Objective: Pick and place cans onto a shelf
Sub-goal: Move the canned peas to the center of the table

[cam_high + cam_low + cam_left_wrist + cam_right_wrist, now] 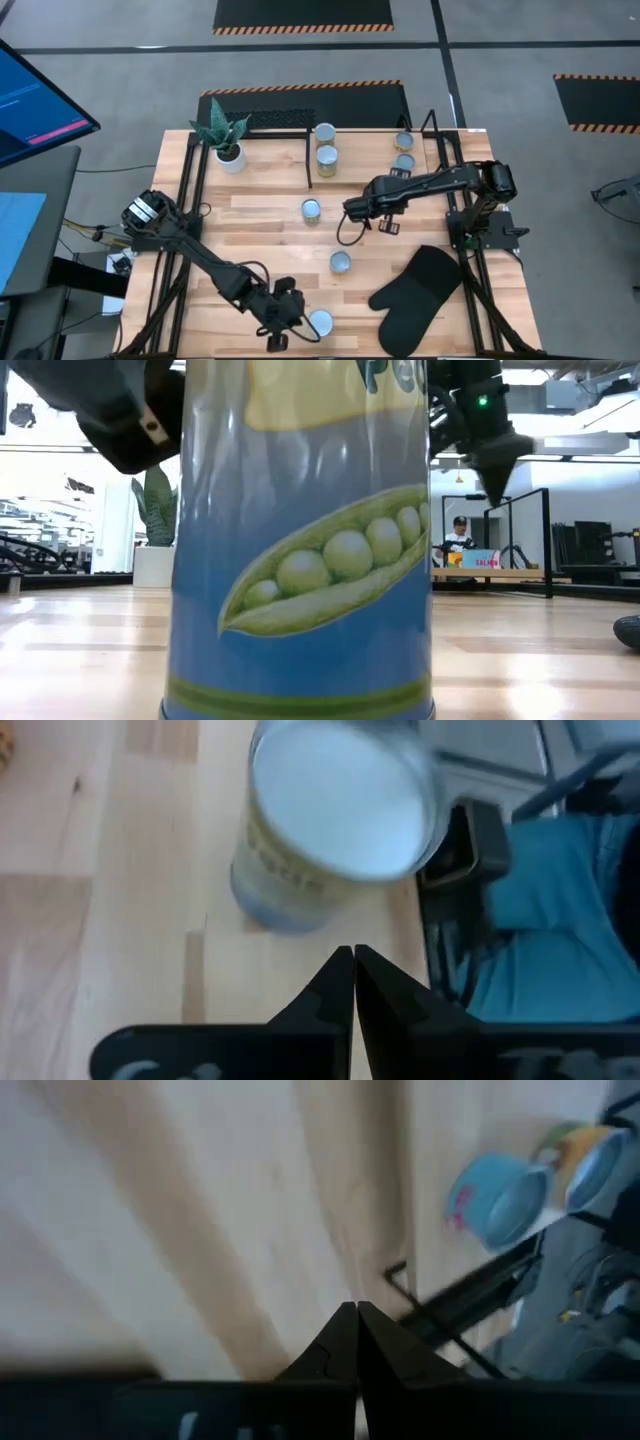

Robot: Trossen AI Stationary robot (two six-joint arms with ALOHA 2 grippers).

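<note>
A pale-blue-topped can (320, 322) stands upright at the table's near edge; its pea label (300, 560) fills the low view. My left gripper (296, 328) (354, 952) is shut just beside it, short of the can (335, 810). My right gripper (352, 211) (356, 1308) (495, 485) hangs shut over mid-table, right of another upright can (311, 209). A third can (341, 262) stands nearer. The black-barred shelf (290, 120) runs along the far edge, with cans (326, 145) (404, 152) standing at it; two of them (500, 1195) show in the right wrist view.
A potted plant (228, 140) stands at the far left by the shelf. A black oven mitt (415, 290) lies at the near right. The table's near edge (415, 920) runs close beside the near can. Bare wood lies at the left (220, 230).
</note>
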